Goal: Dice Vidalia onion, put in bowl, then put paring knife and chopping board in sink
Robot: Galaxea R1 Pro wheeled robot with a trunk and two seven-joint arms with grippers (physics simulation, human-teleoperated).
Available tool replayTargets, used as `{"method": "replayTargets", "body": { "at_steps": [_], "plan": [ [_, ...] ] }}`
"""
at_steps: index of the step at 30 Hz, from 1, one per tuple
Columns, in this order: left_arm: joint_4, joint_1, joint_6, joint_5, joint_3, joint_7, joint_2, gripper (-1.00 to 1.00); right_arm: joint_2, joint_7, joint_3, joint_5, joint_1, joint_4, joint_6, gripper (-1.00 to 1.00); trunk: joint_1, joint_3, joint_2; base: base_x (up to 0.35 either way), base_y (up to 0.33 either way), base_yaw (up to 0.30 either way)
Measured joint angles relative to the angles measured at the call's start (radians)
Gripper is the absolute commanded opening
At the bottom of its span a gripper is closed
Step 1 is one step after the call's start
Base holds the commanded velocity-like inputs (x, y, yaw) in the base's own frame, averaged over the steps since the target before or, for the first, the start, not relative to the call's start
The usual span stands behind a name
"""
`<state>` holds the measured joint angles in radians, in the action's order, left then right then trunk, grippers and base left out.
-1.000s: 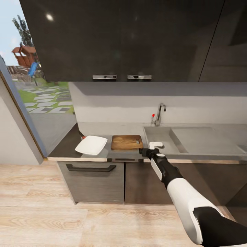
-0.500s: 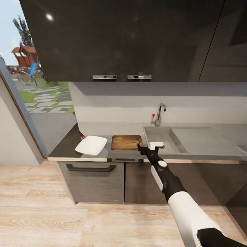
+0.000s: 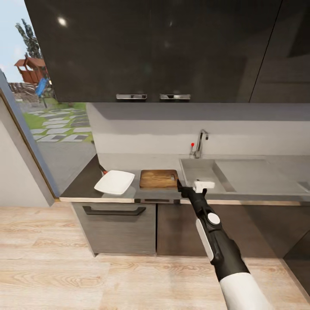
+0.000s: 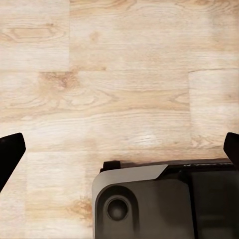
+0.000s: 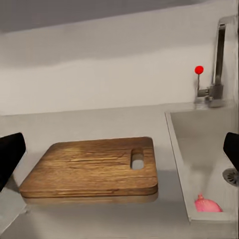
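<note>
Right hand (image 3: pixel 189 186): fingers spread, nothing held, over the bench (image 3: pixel 86 185) edge.
Left hand (image 4: pixel 119 149): fingers spread.
Onion (image 5: pixel 207 204): pink, half hidden in the sink (image 5: pixel 199 149).
Writing: none legible.

I stand in a home kitchen: glossy dark wall cabinets (image 3: pixel 150 47), grey countertop (image 3: pixel 82 183), sink (image 3: pixel 204 170) with chrome tap (image 3: pixel 200 142), chopping board (image 3: pixel 158 178), pale wood floor (image 3: pixel 51 262), garden window (image 3: pixel 38 112).

Bowl (image 3: pixel 114 182) left of chopping board (image 3: pixel 159 178) on countertop (image 3: pixel 82 183), sink (image 3: pixel 206 172) right, onion (image 5: pixel 207 204) inside
</note>
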<state>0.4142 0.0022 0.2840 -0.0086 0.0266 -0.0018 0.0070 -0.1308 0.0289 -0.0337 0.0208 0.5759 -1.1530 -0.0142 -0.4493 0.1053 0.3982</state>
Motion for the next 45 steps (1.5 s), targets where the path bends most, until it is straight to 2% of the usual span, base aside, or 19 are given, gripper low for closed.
{"method": "replayTargets", "body": {
  "at_steps": [2,6,12,13,14,19,23,27,32,38,42,45],
  "plan": [
    [0.001,0.0,0.0,0.0,-0.001,0.0,0.001,1.0,0.0,0.001,-0.003,-0.001,-0.053,-0.065,0.001,1.0,0.0,0.0,0.0,0.0,0.0,0.0],
    [0.001,0.0,0.001,-0.001,-0.001,0.0,0.001,1.0,0.005,0.004,-0.006,-0.003,-0.112,-0.111,-0.001,1.0,0.0,0.0,0.0,0.0,0.0,0.0],
    [0.002,0.0,0.001,-0.001,-0.001,0.0,0.001,1.0,0.019,0.013,-0.006,-0.007,-0.255,-0.236,0.0,1.0,0.0,0.0,0.0,0.0,0.0,0.0],
    [0.003,0.0,0.001,-0.001,-0.002,0.0,0.001,1.0,0.02,0.015,-0.007,-0.023,-0.319,-0.287,0.0,1.0,0.0,0.0,0.0,0.0,0.0,0.0],
    [0.003,0.0,0.002,-0.001,-0.001,0.0,0.0,1.0,0.02,0.015,-0.007,-0.034,-0.344,-0.299,0.0,1.0,0.0,0.0,0.0,0.0,0.0,0.0],
    [0.003,0.0,0.002,-0.001,-0.001,0.0,0.0,1.0,0.021,0.045,-0.007,-0.072,-0.442,-0.318,-0.003,1.0,0.0,0.0,0.0,0.0,0.0,0.0],
    [0.003,0.0,0.002,-0.001,-0.001,0.0,0.0,1.0,0.021,0.089,-0.006,-0.079,-0.506,-0.32,-0.006,1.0,0.0,0.0,0.0,0.0,0.0,0.0],
    [0.003,0.0,0.002,-0.001,-0.001,0.0,0.0,1.0,0.022,0.102,-0.006,-0.085,-0.569,-0.318,-0.032,1.0,0.0,0.0,0.0,0.0,0.0,0.0],
    [0.004,0.0,0.001,-0.001,-0.001,0.0,0.001,1.0,0.023,0.105,-0.006,-0.117,-0.62,-0.299,-0.099,1.0,0.0,0.0,0.0,0.0,0.0,0.0],
    [0.005,0.0,0.001,-0.001,-0.003,0.0,0.0,1.0,0.025,0.113,-0.002,-0.133,-0.645,-0.128,-0.131,1.0,0.0,0.0,0.0,0.0,0.0,0.0],
    [0.005,0.0,0.001,-0.001,-0.003,0.001,0.0,1.0,0.046,0.113,0.001,-0.135,-0.648,-0.007,-0.134,1.0,0.0,0.0,0.0,0.0,0.0,0.0],
    [0.005,0.0,0.001,-0.001,-0.003,0.001,0.0,1.0,0.051,0.112,0.001,-0.135,-0.648,0.063,-0.135,1.0,0.0,0.0,0.0,0.0,-0.02,0.0]
  ]
}}
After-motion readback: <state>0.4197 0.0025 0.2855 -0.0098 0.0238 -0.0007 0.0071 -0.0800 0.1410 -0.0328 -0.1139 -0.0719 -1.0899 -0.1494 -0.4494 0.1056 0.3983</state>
